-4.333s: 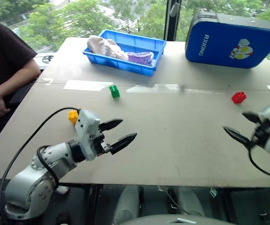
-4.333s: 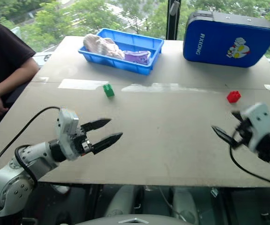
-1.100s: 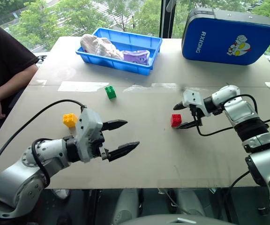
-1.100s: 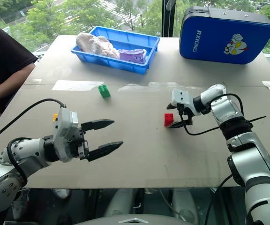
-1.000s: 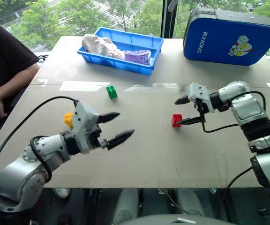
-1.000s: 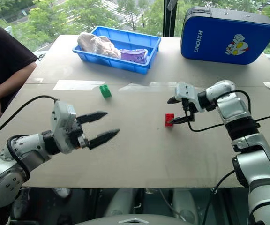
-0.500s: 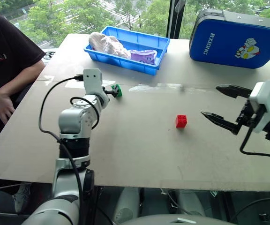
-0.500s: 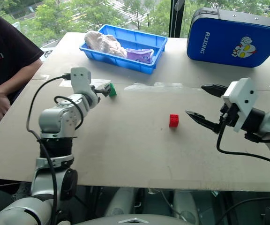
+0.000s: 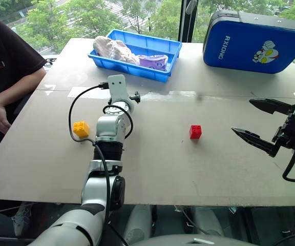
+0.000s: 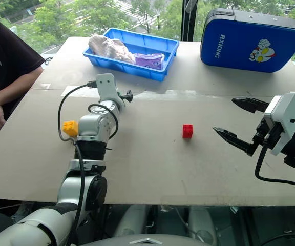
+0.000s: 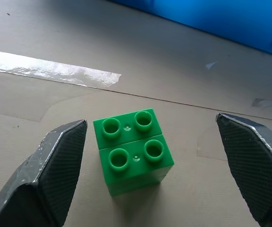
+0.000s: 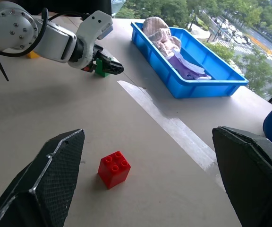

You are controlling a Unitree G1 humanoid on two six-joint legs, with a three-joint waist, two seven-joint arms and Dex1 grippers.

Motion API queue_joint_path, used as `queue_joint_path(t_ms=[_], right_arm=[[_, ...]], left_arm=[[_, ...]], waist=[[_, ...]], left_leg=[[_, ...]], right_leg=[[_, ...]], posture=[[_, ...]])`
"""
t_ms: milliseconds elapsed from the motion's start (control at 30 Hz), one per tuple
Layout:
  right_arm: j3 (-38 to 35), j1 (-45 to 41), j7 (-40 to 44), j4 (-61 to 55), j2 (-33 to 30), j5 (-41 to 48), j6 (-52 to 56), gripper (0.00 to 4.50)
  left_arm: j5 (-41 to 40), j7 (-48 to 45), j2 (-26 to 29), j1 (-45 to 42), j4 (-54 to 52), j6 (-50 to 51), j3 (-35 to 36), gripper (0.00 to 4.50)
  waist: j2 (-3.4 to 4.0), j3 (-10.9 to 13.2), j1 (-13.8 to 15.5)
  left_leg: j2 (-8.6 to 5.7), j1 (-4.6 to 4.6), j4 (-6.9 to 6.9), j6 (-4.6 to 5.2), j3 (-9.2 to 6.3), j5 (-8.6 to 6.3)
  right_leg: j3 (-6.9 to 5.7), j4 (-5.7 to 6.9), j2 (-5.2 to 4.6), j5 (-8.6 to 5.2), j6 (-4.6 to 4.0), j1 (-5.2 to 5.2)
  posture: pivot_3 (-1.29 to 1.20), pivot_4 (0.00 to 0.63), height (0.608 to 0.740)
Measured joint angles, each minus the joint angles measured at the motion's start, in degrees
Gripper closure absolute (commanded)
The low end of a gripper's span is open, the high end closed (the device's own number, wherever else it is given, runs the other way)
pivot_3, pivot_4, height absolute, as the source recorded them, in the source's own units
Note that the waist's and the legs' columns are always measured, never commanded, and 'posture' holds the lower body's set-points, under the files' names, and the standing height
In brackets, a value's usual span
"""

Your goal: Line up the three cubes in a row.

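Green cube (image 11: 132,150) sits between your left gripper's (image 11: 157,175) spread jaws; right gripper's (image 10: 238,122) jaws spread too. Blue tray (image 9: 164,46) at the table's (image 9: 152,164) far edge holds cloth bundles (image 9: 118,50); case (image 9: 253,36) reads "RXIONG".

1. Tabletop (image 9: 152,169): bare tan board with a seam across it and strips of clear tape (image 9: 86,93) along the seam.
2. Yellow brick (image 9: 81,128) lies towards the left edge.
3. Red brick (image 9: 195,131) lies near the centre.
4. Green brick (image 11: 132,150) sits upright just below the seam.
5. Blue tray (image 9: 170,47) rests at the far side, left of centre.
6. Blue case (image 9: 255,36) stands at the far right.
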Motion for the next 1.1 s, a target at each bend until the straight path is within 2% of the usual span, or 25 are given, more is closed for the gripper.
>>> queue_joint_path(t_ms=[100,133,167,233,333,433,467,500,533,667,767,867,1033,1100], right_arm=[[0.0,0.2,-0.9,-0.4,-0.9,0.9,-0.3,0.03],[0.0,0.2,-1.1,-0.4,-1.1,1.1,-0.3,0.03],[0.0,0.2,-1.4,-0.5,-1.4,1.5,-0.4,0.03],[0.0,0.6,-2.0,-0.7,-1.7,2.0,-0.5,0.03],[-0.1,1.7,-2.8,-1.1,-2.1,2.5,-0.5,0.03],[-0.4,3.5,-3.5,-2.4,-2.1,3.6,-0.5,0.03],[-0.5,4.3,-3.7,-2.9,-2.1,4.0,-0.5,0.03],[-0.5,4.4,-3.7,-2.8,-2.2,4.1,-0.5,0.03],[-0.5,5.0,-3.7,-3.4,-2.2,4.1,-0.8,0.03],[-0.5,11.0,-2.3,-5.2,-2.5,4.1,-1.7,0.03],[-1.0,13.2,-1.3,-6.2,-2.6,4.2,-2.7,0.03],[-1.9,16.3,-0.2,-7.3,-2.8,4.2,-3.5,0.03],[-2.5,17.9,0.2,-7.7,-2.7,4.2,-4.3,0.03],[-3.7,20.8,0.2,-9.0,-2.4,4.5,-4.5,0.03]], left_arm=[[1.1,1.3,-0.5,-0.2,3.6,-3.0,0.3,2.66],[1.5,1.5,-0.5,-0.1,4.0,-3.6,0.4,3.01],[1.6,1.6,-0.4,-0.2,4.5,-4.6,0.7,3.14],[2.0,1.0,-0.1,-0.1,4.7,-5.2,0.8,3.15],[0.9,-5.0,1.9,1.8,2.0,-5.5,0.5,3.15],[-4.4,-28.2,9.7,8.2,-6.2,-6.7,-4.4,3.15],[-7.4,-39.5,13.3,10.2,-9.8,-6.8,-6.7,3.15],[-7.8,-41.3,13.7,10.3,-10.3,-6.8,-7.0,3.15],[-10.3,-53.0,18.8,11.1,-13.0,-6.4,-10.2,3.15],[-12.3,-78.2,29.4,9.3,-13.3,-9.1,-15.7,3.15],[-9.8,-88.4,29.8,4.7,-9.3,-13.8,-20.5,3.15],[-5.9,-94.6,28.4,1.5,-3.0,-20.2,-24.7,3.15],[-1.9,-96.6,26.6,-0.2,2.1,-26.5,-27.6,3.15],[1.1,-96.6,23.2,-1.9,7.1,-31.0,-28.5,3.15]], waist=[[-0.01,0.0,-0.1],[-0.02,0.0,-0.1],[-0.02,0.0,0.0],[-0.02,0.0,0.0],[-0.02,0.0,-0.1],[-0.01,0.0,-0.4],[0.0,0.0,-0.3],[0.0,0.0,-0.1],[-0.03,0.0,-0.1],[0.04,0.0,0.0],[0.04,0.0,0.4],[0.01,0.0,0.4],[0.0,0.0,0.0],[0.0,0.0,0.1]], left_leg=[[0.02,0.0,-0.01,0.0,0.01,0.0],[0.02,0.0,-0.01,0.0,0.0,0.0],[0.02,0.0,-0.01,0.0,-0.01,0.0],[0.02,-0.01,-0.01,0.0,-0.01,0.0],[0.03,0.0,-0.01,0.0,0.02,0.0],[0.15,0.02,-0.05,-0.05,0.12,0.01],[0.16,0.01,-0.05,-0.06,0.09,0.02],[0.17,0.02,-0.04,-0.05,0.08,0.01],[0.16,-0.05,-0.03,-0.04,0.03,0.01],[0.14,0.0,0.0,-0.01,0.08,-0.01],[0.09,-0.01,0.11,0.03,0.11,0.0],[0.06,-0.01,0.11,0.07,0.11,-0.02],[0.13,-0.03,0.07,0.08,0.09,-0.03],[0.13,-0.06,0.06,0.09,0.06,-0.03]], right_leg=[[0.0,0.0,0.0,0.0,0.0,-0.01],[0.0,0.0,0.0,0.0,0.0,-0.01],[-0.01,0.0,0.0,0.0,0.0,-0.01],[-0.02,0.0,0.0,0.0,0.0,-0.01],[-0.01,0.0,-0.01,0.0,0.0,-0.01],[0.02,0.01,0.02,0.0,-0.03,-0.07],[-0.02,0.01,0.02,-0.04,-0.09,-0.08],[-0.02,0.01,0.01,-0.11,-0.22,-0.07],[-0.08,0.0,0.02,-0.14,-0.27,-0.08],[-0.03,-0.04,-0.02,-0.16,-0.26,-0.05],[0.01,-0.04,-0.1,-0.26,-0.05,0.0],[0.04,-0.05,-0.08,-0.26,-0.04,0.0],[0.02,-0.04,0.03,-0.17,-0.22,-0.03],[0.02,-0.05,0.07,-0.22,-0.1,-0.03]], posture=[[0.0,0.15,0.74],[0.0,0.15,0.74],[0.0,0.15,0.74],[0.0,0.15,0.74],[0.0,0.15,0.74],[0.0,0.15,0.74],[0.0,0.15,0.74],[0.0,0.15,0.74],[0.0,0.15,0.74],[0.0,0.15,0.74],[0.0,0.15,0.74],[0.0,0.15,0.74],[0.0,0.15,0.74],[0.0,0.15,0.74]])
